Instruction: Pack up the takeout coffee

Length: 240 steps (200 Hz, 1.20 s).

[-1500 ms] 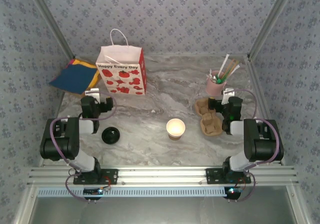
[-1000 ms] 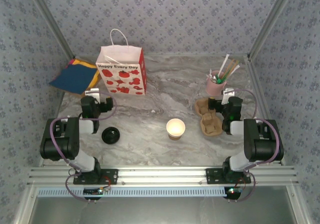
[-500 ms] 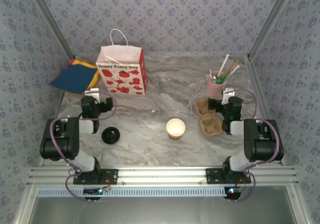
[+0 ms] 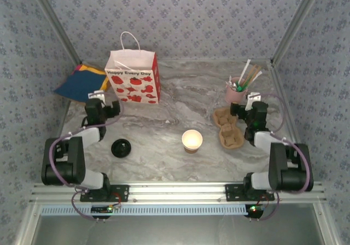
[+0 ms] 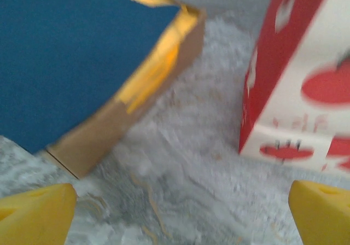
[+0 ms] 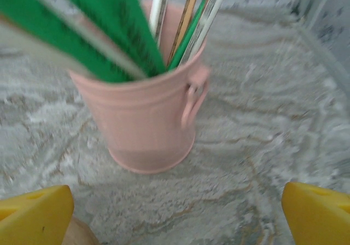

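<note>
While paper cup [image 4: 192,140] stands uncovered, left gripper [image 4: 97,98] and right gripper [image 4: 253,99] show jaws wide apart, empty; black lid [image 4: 121,147] lies well apart.

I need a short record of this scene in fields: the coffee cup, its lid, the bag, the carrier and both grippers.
coffee cup: upright, uncovered, on the table
lid: left of the cup, apart from it
bag: standing, back left
carrier: right of the cup, holds nothing
left gripper: open, empty, near the bag
right gripper: open, empty, facing the pink cup
</note>
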### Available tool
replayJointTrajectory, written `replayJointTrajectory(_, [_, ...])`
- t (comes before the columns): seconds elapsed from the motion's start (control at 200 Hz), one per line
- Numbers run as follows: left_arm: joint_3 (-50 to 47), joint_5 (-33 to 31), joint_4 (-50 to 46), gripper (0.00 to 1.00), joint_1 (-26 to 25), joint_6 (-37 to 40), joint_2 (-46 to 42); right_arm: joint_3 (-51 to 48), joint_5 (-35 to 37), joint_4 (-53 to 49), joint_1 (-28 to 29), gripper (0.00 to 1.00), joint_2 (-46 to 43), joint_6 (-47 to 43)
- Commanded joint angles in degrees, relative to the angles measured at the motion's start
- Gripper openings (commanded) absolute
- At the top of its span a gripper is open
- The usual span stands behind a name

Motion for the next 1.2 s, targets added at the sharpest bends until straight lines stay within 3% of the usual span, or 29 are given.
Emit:
replayJointTrajectory(0.0, [3.7, -4.6, -14.4, 1.0, 0.3, -8.1, -6.5, 0.2, 5.7, -9.7, -0.4, 1.0, -7.9, 7.7])
replayJointTrajectory(0.165, [10.7, -4.7, -33.9, 1.0, 0.5, -20.5, -13.8, 4.0, 4.0, -24.5, -3.3, 1.0, -18.2, 17.1])
replayJointTrajectory(0.245, [15.9, -3.9, -45.4, 1.0, 1.2, -27.7, -16.1, 7.3, 6.4, -34.9, -4.6, 1.0, -22.0, 27.3])
replayJointTrajectory(0.445, [20.9, 6.9, -53.4, 1.0, 0.1, -33.4, -17.3, 15.6, -1.6, -47.3, -5.3, 1.0, -22.8, 30.3])
replayJointTrajectory(0.52, [21.7, 6.5, -55.0, 1.0, -4.6, -34.2, -17.4, 18.9, -2.4, -52.1, -3.8, 1.0, -21.7, 29.8])
replayJointTrajectory(0.624, [23.2, 1.2, -57.9, 1.0, -13.9, -34.5, -17.0, 23.1, -1.3, -57.6, 0.4, 1.0, -19.9, 28.2])
replayJointTrajectory(0.789, [28.9, -3.3, -64.0, 1.0, -26.4, -34.2, -12.6, 30.7, 2.4, -67.1, 10.1, 0.96, -15.5, 24.5])
replayJointTrajectory(0.949, [34.0, -5.4, -67.1, 1.0, -38.0, -33.6, -7.6, 40.4, 4.9, -78.3, 19.4, 0.84, -8.3, 20.0])
replayJointTrajectory(1.059, [37.6, -9.5, -69.8, 1.0, -45.5, -34.2, -3.9, 46.1, 2.2, -83.8, 24.3, 0.68, -3.3, 19.3])
replayJointTrajectory(1.194, [39.4, -6.6, -72.5, 1.0, -48.2, -34.1, -1.6, 49.1, 0.4, -88.2, 30.9, 0.52, 1.2, 21.3])
